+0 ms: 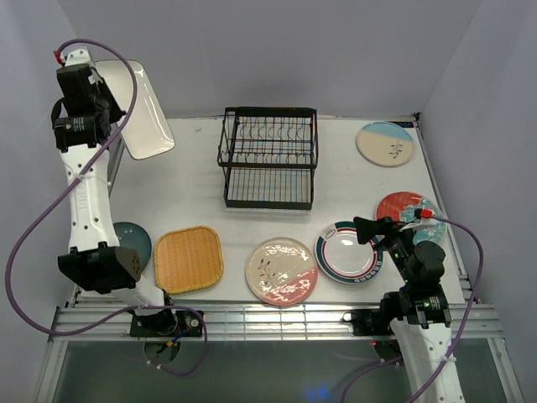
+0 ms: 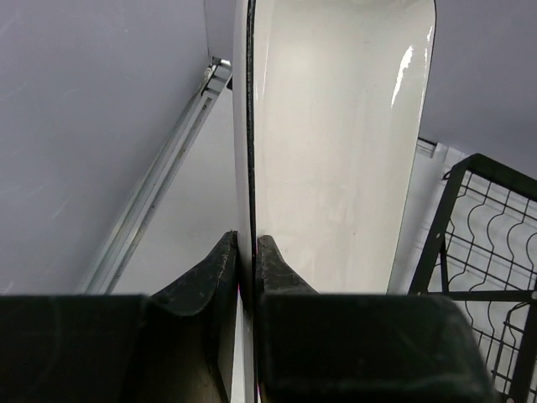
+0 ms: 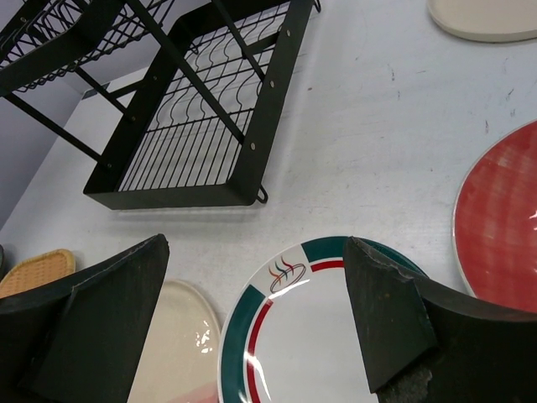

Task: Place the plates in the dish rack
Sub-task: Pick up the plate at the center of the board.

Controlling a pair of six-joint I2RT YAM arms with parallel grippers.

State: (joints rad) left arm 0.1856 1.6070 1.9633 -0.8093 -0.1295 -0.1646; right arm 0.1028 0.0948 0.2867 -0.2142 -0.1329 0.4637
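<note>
While the left gripper (image 2: 246,245) clamps the white plate (image 2: 336,143) at upper left, the right gripper (image 3: 256,252) gapes over the teal-red rimmed plate (image 3: 310,336).

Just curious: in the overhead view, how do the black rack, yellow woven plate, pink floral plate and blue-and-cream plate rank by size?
1. black rack
2. yellow woven plate and pink floral plate, about alike
3. blue-and-cream plate, though farthest from the camera
</note>
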